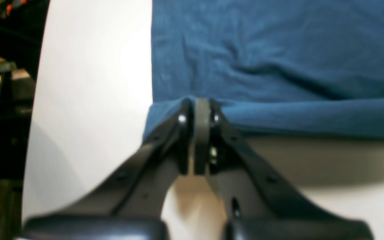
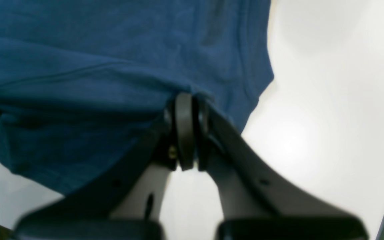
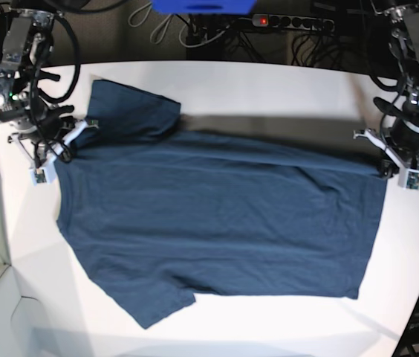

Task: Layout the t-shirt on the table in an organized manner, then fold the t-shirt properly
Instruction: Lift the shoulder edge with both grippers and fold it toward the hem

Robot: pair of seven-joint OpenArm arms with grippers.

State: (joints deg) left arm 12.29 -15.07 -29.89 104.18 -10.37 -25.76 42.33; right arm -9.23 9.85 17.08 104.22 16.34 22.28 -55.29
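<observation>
T-shirt (image 3: 217, 223) lay spread across the middle of the white counter (image 3: 269, 85), far edge raised off it, left tool (image 1: 200, 110) clamped on the shirt's hem corner and right tool (image 2: 185, 100) clamped on its shoulder by the sleeve, both jaws pressed together on fabric.

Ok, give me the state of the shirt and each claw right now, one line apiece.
t-shirt: spread mostly flat on the table, far edge lifted at two gripped points.
left claw: shut on the t-shirt's hem corner.
right claw: shut on the t-shirt near the shoulder.
</observation>
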